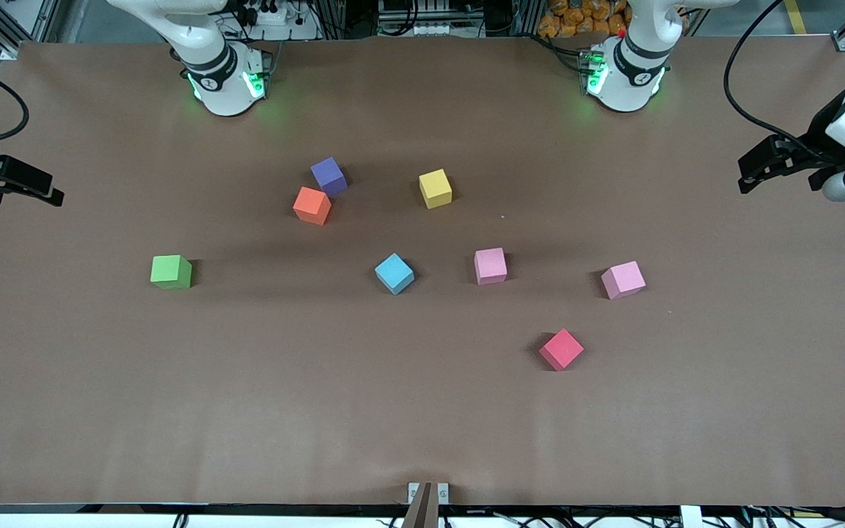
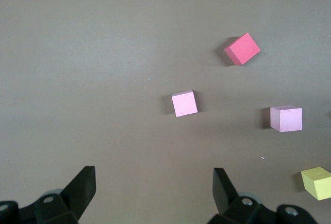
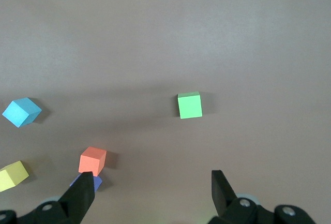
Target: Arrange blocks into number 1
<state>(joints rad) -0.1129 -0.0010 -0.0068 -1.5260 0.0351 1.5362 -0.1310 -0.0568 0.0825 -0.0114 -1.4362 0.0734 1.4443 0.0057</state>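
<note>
The table [image 1: 100, 411] has a matt brown cover that looks like smooth paper, with faint creases near the edge closest to the front camera. The blocks [image 1: 435, 188] look like matt foam with smooth faces and no shine. The arm bases [image 1: 221, 73] are glossy white plastic, and the gripper fingers [image 2: 83, 188] are matt black.

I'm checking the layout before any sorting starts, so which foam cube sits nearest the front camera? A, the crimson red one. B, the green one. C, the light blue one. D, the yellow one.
A: the crimson red foam cube lies lowest in the front view, below the green, light blue and yellow foam cubes.
</note>
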